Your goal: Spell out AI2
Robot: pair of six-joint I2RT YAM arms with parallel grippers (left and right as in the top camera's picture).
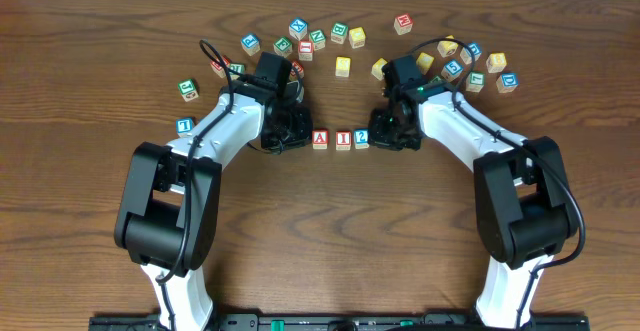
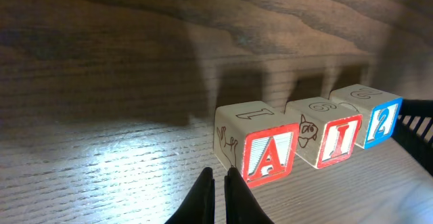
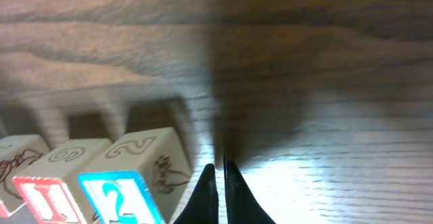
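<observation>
Overhead, three blocks sit slightly apart in a row at the middle of the table (image 1: 80, 91): A block (image 1: 320, 139), I block (image 1: 342, 139) and 2 block (image 1: 361, 138). Spare blocks (image 1: 357, 37) lie scattered toward twelve o'clock.

Left wrist: the left gripper (image 2: 220, 173) is pinched closed on nothing, with the A block at its one o'clock.

Right wrist: the right gripper (image 3: 218, 166) is likewise closed and empty, with the 2 block at its nine o'clock.

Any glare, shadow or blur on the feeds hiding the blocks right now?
Overhead: evenly lit, sharp. Left wrist: glare patch on the table lower left, A block crisp with a long shadow behind. Right wrist: soft focus, dark shadow band mid-frame, 2 block cropped at bottom.
</observation>
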